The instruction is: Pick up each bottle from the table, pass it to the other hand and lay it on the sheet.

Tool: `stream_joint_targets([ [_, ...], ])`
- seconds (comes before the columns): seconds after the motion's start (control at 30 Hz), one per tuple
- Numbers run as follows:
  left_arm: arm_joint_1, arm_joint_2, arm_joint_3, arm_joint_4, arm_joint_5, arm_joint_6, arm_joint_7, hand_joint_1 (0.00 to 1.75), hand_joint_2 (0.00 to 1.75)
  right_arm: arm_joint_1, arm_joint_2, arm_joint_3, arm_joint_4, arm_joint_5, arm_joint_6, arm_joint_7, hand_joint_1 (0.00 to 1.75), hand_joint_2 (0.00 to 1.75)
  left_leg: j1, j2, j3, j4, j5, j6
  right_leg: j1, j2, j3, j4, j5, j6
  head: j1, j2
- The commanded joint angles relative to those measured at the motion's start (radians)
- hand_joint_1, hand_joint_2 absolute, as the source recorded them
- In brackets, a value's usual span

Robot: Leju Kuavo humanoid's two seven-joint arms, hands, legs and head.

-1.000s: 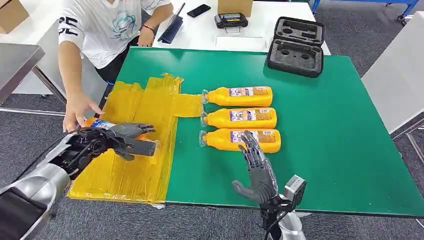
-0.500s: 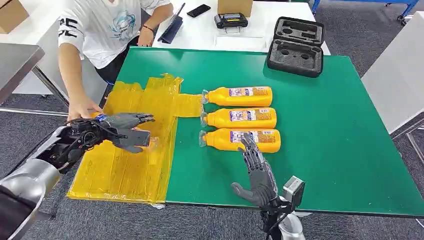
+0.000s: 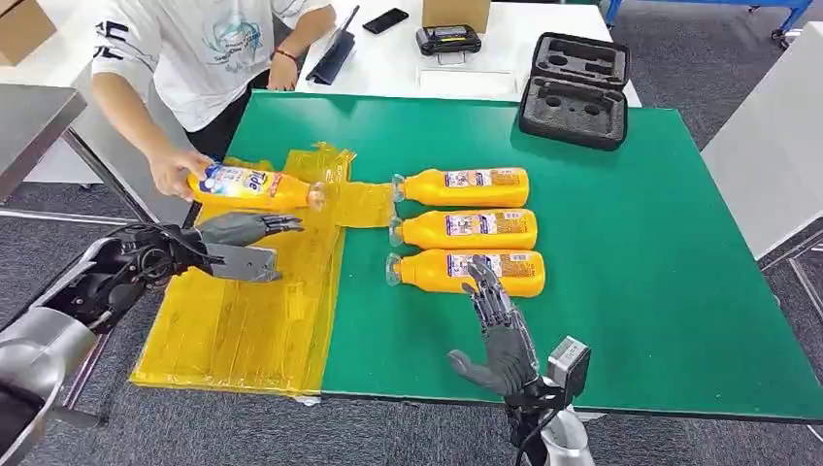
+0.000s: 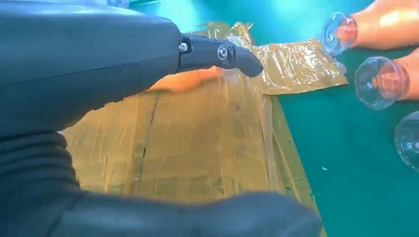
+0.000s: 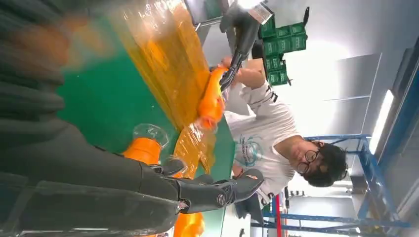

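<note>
Silver-shelled left arm [image 3: 49, 335] with exposed black cables near its wrist ends in a dark grey hand [image 3: 238, 248]; the right hand [image 3: 500, 335] matches, with segmented fingers [image 3: 485, 286].

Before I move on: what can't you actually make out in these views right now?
- Right hand above the nearest bottle: head view sees the hand's back, so the gap is unclear.
- Left hand: left wrist view shows only part of it.
- Bottle the person's hand holds: smeared in right wrist view.
- Bottle labels: too small.
</note>
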Motion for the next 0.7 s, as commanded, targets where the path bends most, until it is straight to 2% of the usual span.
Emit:
stream_joint_targets([
  [0.03,-0.023,0.013,-0.010,-0.007,-0.001,-0.009,-0.001,0.00,0.00,-0.032,-0.016,-0.002,0.041,0.001,-0.006,0.005,0.00,1.75,0.000,0.000,0.002,0.000,-0.001,-0.001,0.000,0.000,0.002,-0.001,-0.001,-0.001,0.000,0.000],
  [0.07,-0.023,0.013,-0.010,-0.007,-0.001,-0.009,-0.001,0.00,0.00,-0.032,-0.016,-0.002,0.041,0.001,-0.006,0.005,0.00,1.75,0.001,0.001,0.009,0.000,-0.004,-0.001,0.001,0.001,0.009,-0.001,-0.003,-0.002,0.000,0.000],
  [0.1,0.006,-0.004,0.036,-0.024,0.033,0.057,-0.031,0.00,0.00,-0.023,-0.018,-0.006,0.029,0.001,-0.007,0.006,0.00,1.75,0.000,0.001,0.003,0.000,-0.001,-0.001,0.000,0.001,0.003,0.000,-0.001,-0.001,0.000,0.000],
  [0.13,0.072,-0.048,0.137,-0.045,0.105,0.151,-0.098,0.00,0.00,-0.011,-0.016,-0.013,0.008,0.013,-0.023,0.009,0.00,1.75,0.001,0.000,0.005,0.000,-0.002,-0.001,0.001,0.000,0.005,0.000,-0.002,-0.001,0.000,0.000],
  [0.2,0.252,-0.205,0.318,-0.094,0.167,0.320,-0.129,0.00,0.00,0.014,-0.014,-0.030,-0.041,0.039,-0.050,0.037,0.00,1.75,-0.001,-0.001,0.004,-0.002,0.000,0.000,-0.001,-0.001,0.003,-0.001,-0.001,0.000,0.000,0.000],
  [0.23,0.347,-0.288,0.391,-0.138,0.187,0.365,-0.123,0.00,1.75,0.021,-0.015,-0.037,-0.062,0.073,-0.086,0.064,0.00,1.75,-0.002,-0.003,0.009,-0.005,-0.001,0.000,-0.002,-0.003,0.010,-0.004,-0.002,0.000,0.000,0.000],
  [0.27,0.460,-0.372,0.446,-0.206,0.193,0.459,-0.122,0.00,1.75,0.017,-0.018,-0.051,-0.077,0.117,-0.141,0.097,0.00,1.75,-0.003,-0.005,0.009,-0.006,0.000,0.001,-0.003,-0.005,0.009,-0.005,-0.002,0.000,0.000,0.000],
  [0.3,0.534,-0.431,0.484,-0.253,0.248,0.486,-0.132,0.00,1.75,0.009,-0.022,-0.062,-0.080,0.148,-0.181,0.124,0.00,1.75,-0.003,-0.003,0.012,-0.007,-0.001,0.000,-0.003,-0.004,0.012,-0.006,-0.003,0.000,-0.001,0.000],
  [0.33,0.611,-0.482,0.514,-0.315,0.300,0.514,-0.148,0.00,1.75,-0.009,-0.026,-0.068,-0.076,0.188,-0.223,0.151,0.00,0.00,-0.006,-0.006,0.009,-0.006,0.000,0.001,-0.006,-0.007,0.009,-0.004,-0.003,0.001,-0.001,0.000],
  [0.37,0.686,-0.536,0.531,-0.382,0.359,0.557,-0.157,0.00,1.75,-0.040,-0.031,-0.081,-0.059,0.202,-0.240,0.176,0.00,0.00,-0.007,-0.006,0.010,-0.006,-0.001,0.002,-0.007,-0.006,0.010,-0.005,-0.004,0.002,-0.001,0.000],
  [0.47,0.770,-0.627,0.535,-0.448,0.447,0.744,-0.189,0.00,1.75,-0.122,-0.061,-0.098,0.019,0.252,-0.311,0.203,0.00,0.00,-0.006,0.003,0.009,-0.001,-0.007,0.003,-0.006,0.004,0.009,-0.004,-0.003,0.002,0.000,0.000],
  [0.5,0.777,-0.636,0.529,-0.442,0.513,0.757,-0.198,0.00,1.75,-0.152,-0.074,-0.096,0.056,0.265,-0.338,0.196,0.00,1.75,-0.008,0.005,0.005,0.000,-0.007,0.004,-0.007,0.005,0.005,-0.003,-0.003,0.003,0.000,0.000],
  [0.67,0.786,-0.639,0.530,-0.449,0.647,0.812,-0.217,0.00,1.75,-0.302,-0.114,-0.055,0.252,0.397,-0.500,0.163,0.00,1.75,-0.007,0.008,0.008,-0.001,-0.009,0.006,-0.006,0.008,0.007,-0.005,-0.002,0.003,0.000,0.000],
  [0.7,0.786,-0.637,0.540,-0.458,0.665,0.809,-0.217,0.00,1.75,-0.330,-0.118,-0.033,0.284,0.449,-0.537,0.167,0.00,1.75,-0.008,0.007,0.004,0.000,-0.008,0.006,-0.006,0.006,0.004,-0.005,-0.002,0.004,-0.001,0.000],
])
